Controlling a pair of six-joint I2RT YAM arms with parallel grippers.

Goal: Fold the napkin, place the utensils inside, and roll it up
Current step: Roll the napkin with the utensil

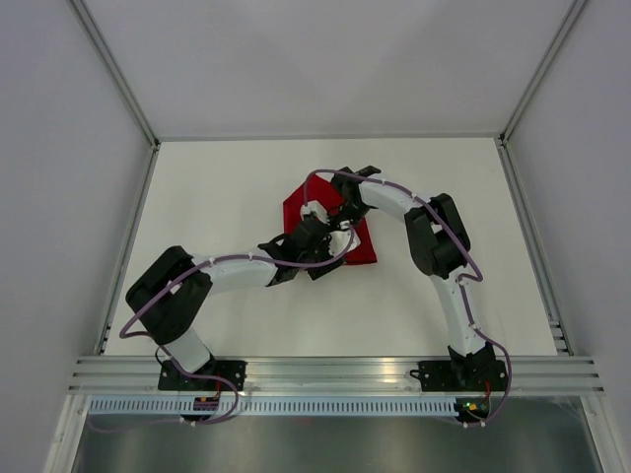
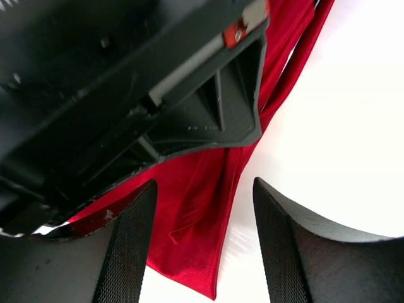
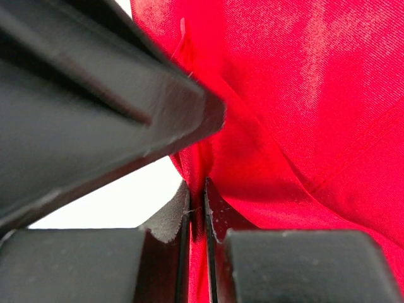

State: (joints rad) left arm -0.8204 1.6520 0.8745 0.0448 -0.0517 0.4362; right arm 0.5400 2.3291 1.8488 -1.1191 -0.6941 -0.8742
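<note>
Your napkin (image 1: 367, 248) lies crumpled near the middle of the white table (image 1: 227, 187), a little toward the far side. Both arms reach in over it, so from above you see only its far-left corner and its near-right edge. The rest is hidden under the two wrists, which crowd together over the cloth.

Your right gripper (image 3: 197, 214) has its fingers (image 3: 170, 218) pressed together with a ridge of red cloth pinched between them. In the right wrist view the fabric rises out of that pinch and spreads away to the right in broad, slanting folds. A dark slab fills the upper left of that view, close against the cloth. It looks like part of the other arm, but it is too near the lens for you to be sure.

Your left gripper (image 2: 205, 246) has its fingers (image 2: 129, 252) spread wide apart, clamping nothing. Between them you see a long, narrow tongue of the napkin running from the top of the left wrist view down to a point on the bare table. The left finger overlaps the cloth's edge, while the right finger stands over bare white surface. Above, a black gripper housing (image 2: 126, 95) covers the cloth.
</note>
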